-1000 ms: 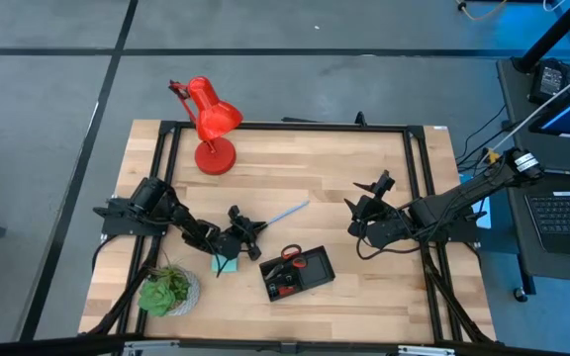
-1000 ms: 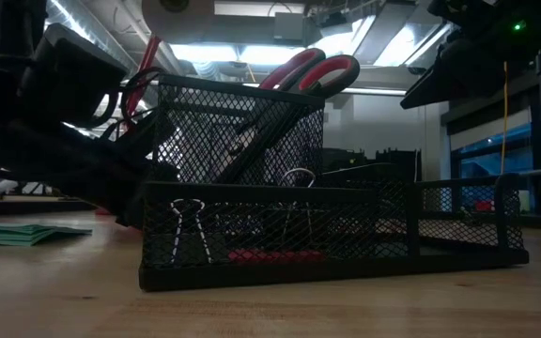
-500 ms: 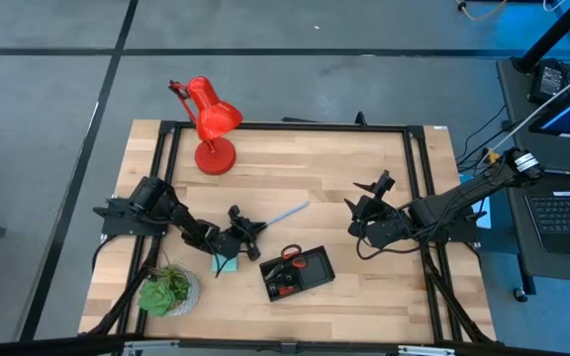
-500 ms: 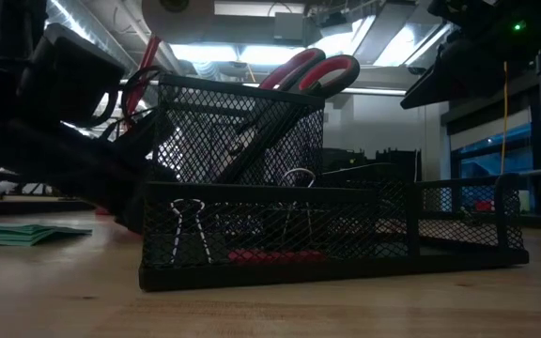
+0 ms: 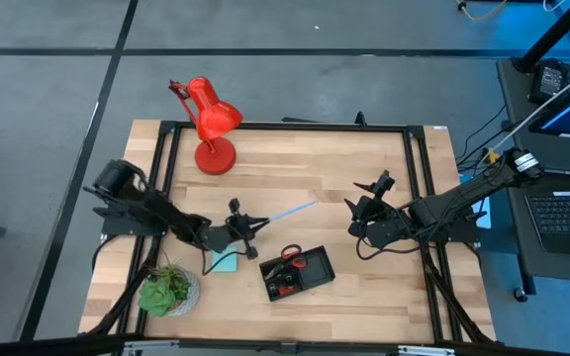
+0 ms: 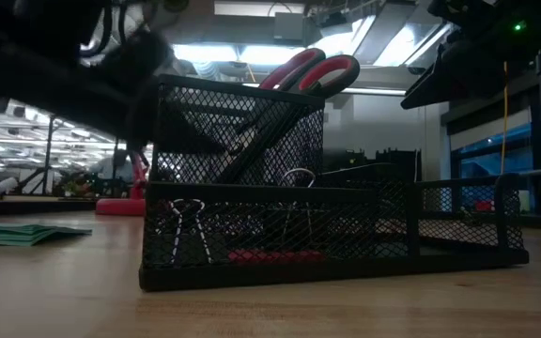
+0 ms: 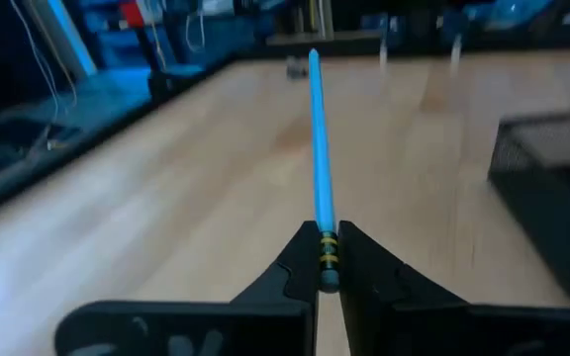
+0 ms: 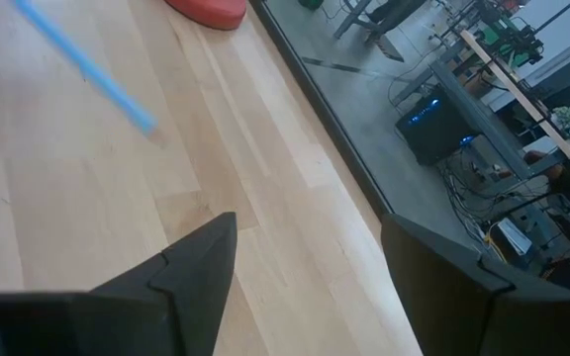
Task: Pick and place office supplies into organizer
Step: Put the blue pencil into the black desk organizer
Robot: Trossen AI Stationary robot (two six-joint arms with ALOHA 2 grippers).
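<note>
Red-handled scissors (image 5: 289, 255) are already sitting in the organizer (image 5: 317, 278) while the left tool (image 7: 329, 265) is pinching the light blue pen (image 7: 319, 158), notepad (image 5: 225, 262) remaining.

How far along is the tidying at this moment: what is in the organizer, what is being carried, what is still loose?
Done: the red-handled scissors stand in the organizer, with binder clips in its front tray. In hand: the left gripper is shut on one end of the light blue pen, lifted over the table. Left: the light blue notepad lies on the table beside the organizer. The right gripper waits open, holding nothing.
</note>
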